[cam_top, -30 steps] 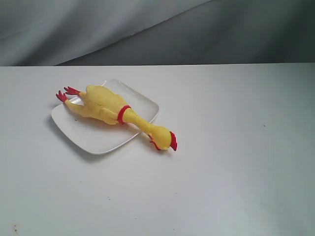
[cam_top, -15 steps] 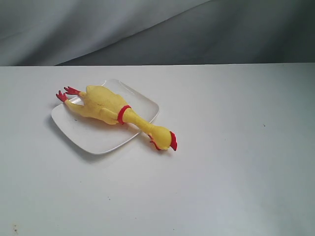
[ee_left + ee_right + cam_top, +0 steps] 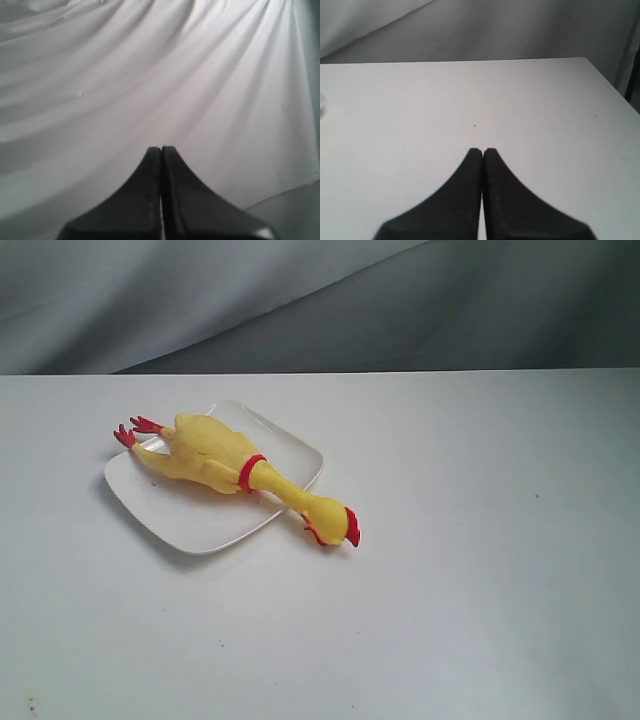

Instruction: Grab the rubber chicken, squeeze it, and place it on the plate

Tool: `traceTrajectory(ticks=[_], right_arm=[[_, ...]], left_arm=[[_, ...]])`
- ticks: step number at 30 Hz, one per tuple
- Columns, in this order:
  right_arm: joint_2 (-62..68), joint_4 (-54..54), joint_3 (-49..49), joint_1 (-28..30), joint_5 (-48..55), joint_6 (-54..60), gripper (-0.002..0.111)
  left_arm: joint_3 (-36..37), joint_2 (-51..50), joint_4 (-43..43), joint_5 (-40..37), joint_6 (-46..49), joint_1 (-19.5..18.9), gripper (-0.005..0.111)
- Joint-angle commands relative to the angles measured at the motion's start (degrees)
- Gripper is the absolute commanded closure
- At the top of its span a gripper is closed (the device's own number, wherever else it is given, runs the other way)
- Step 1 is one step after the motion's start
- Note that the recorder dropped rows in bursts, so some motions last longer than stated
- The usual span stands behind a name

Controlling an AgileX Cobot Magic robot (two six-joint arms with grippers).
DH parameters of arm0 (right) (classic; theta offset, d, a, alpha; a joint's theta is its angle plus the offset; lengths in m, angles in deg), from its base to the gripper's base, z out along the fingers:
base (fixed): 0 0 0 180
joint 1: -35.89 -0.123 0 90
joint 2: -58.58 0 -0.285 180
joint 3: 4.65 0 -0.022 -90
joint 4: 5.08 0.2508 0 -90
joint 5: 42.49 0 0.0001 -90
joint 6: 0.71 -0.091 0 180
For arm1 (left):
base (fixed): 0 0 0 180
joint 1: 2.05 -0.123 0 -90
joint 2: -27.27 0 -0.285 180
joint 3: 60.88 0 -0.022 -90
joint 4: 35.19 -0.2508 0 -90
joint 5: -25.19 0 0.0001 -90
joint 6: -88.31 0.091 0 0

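The rubber chicken (image 3: 222, 462) is lying across the plate (image 3: 190, 525), its head hanging off onto the table (image 3: 450, 590). The left gripper (image 3: 161, 150) is pinching shut on nothing, facing a cloth (image 3: 150, 75). The right gripper (image 3: 482, 151) is pinching shut too, over the table

Across the last second, the exterior view shows no change that can be made out. The long yellow rubber chicken (image 3: 210, 455), with red feet, comb and neck band, lies just as it did against the glossy white square plate (image 3: 190, 520). Its body is on the plate, its feet reach past the plate's far-left corner, and its head is off the plate's near-right edge on the white table (image 3: 480, 570). The two wrist views have no earlier pictures to compare.
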Motion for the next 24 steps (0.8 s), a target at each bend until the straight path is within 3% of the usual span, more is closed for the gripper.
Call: traceTrajectory(ticks=[1, 4, 24], right_arm=[[-0.1, -0.6, -0.2, 0.4, -0.1, 0.4, 0.108], [-0.1, -0.6, -0.2, 0.4, -0.1, 0.4, 0.108], [-0.1, -0.6, -0.2, 0.4, -0.1, 0.4, 0.108]], left_arm=[[0.3, 0.1, 46.4, -0.8, 50.3, -0.2, 0.107], [0.3, 0.1, 53.4, -0.8, 58.2, -0.2, 0.107], [2.7, 0.1, 56.8, -6.0, 65.5, -0.2, 0.107]])
